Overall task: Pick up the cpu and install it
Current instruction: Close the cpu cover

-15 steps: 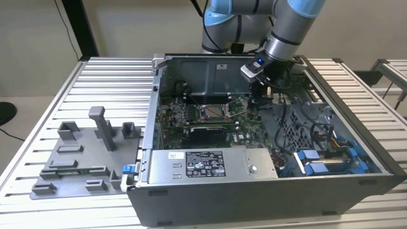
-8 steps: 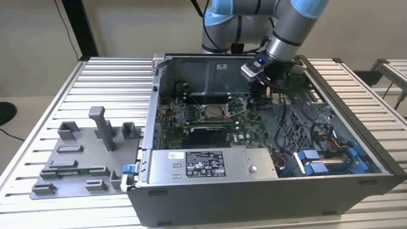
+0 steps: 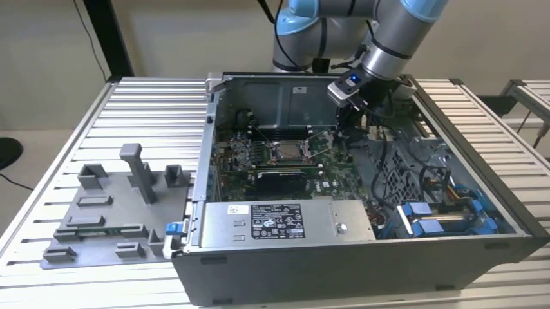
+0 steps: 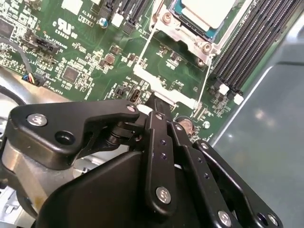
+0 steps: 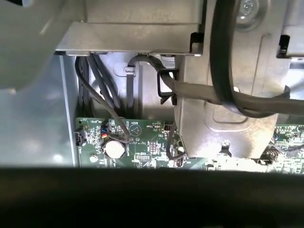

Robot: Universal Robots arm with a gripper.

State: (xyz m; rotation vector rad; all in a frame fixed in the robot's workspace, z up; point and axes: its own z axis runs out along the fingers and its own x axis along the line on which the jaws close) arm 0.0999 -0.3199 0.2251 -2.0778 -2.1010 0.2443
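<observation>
CPU looks to be sitting in the socket already, pale metal top facing up, so the pick-up part seems done.

Going front to back in the exterior view: the computer case lies on its side on the bench with the panel off, presumably so the arm can come in from above. Just inside the front wall is the power supply box. On the exterior view's left, beside the case, sits a grey plastic fixture, probably there to keep parts in known spots. Further in is the green motherboard, with the socket around the middle. Its hinged metal frame is tipped up and open, which is why the chip's top is fully exposed instead of clamped down.

The gripper hangs low over the board, its tip right at the edge of that open frame. Whether it actually touches is hard to say, but the gripper is closed. It isn't holding the chip, which sits just beyond it.

Furthest back, the arm reaches down over the rear wall.
</observation>
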